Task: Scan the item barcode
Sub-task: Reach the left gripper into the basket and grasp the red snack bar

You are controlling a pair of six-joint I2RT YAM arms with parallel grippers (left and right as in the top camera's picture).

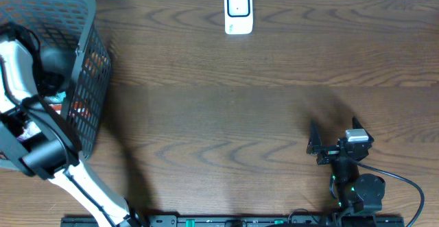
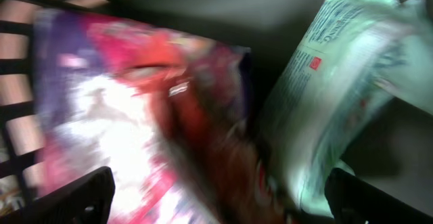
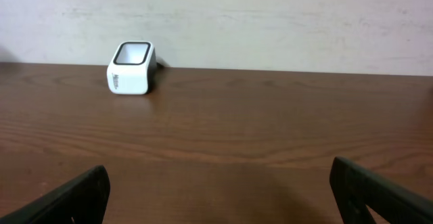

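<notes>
The white barcode scanner stands at the table's far edge, and it also shows in the right wrist view as a white scanner far ahead on the left. My left arm reaches down into the grey wire basket. There my left gripper is open, just above a blurred red, purple and white packet with a pale green packet on its right. Nothing is gripped. No barcode can be made out. My right gripper hovers open and empty over bare table at the front right.
The basket fills the table's left end, with its wire wall close beside the left fingers. Brown wood tabletop stretches between basket, scanner and right arm. A pale wall rises behind the scanner.
</notes>
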